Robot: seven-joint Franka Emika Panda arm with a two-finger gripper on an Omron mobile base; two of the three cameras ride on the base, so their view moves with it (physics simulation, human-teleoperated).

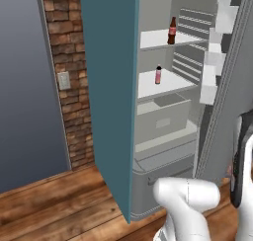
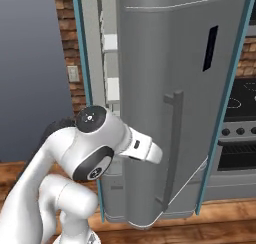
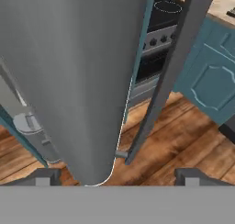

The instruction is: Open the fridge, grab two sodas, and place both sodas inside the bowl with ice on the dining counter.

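Tall matte grey fridge [image 2: 170,88] with teal side edging, standing open: door partly open, the fridge's teal side panel filling the centre of the left base view, white shelves exposed right of it. Dark brown cola bottle with red label [image 1: 172,31] upright on the upper shelf, upper right of that frame; shorter pink-red bottle with dark cap [image 1: 158,75] upright on the shelf below, well apart from the first. White drawer bins lower down, white door racks [image 1: 215,62] at the far right.

White arm with dark joints [image 2: 95,148] rising from the lower left of the right base view, elbow bent, forearm reaching toward the grey door front near its long vertical bar handle [image 2: 172,143]. Hand [image 3: 117,177] released, two dark fingertips [image 3: 43,176] spread wide at the bottom of the hand view, gripping nothing. Rounded lower corner of the grey door just above and between them, bar handle [image 3: 160,81] running diagonally from upper right down to centre, apart from both tips.

Brown wooden plank floor [image 1: 49,205] across the lower left. Red brick wall strip [image 1: 66,62] with a pale switch plate beside a flat blue-grey wall [image 1: 24,87]. Dark oven with knobs [image 2: 240,133] at the right edge of the right base view; teal panelled cabinet [image 3: 211,81] at the right of the hand view.
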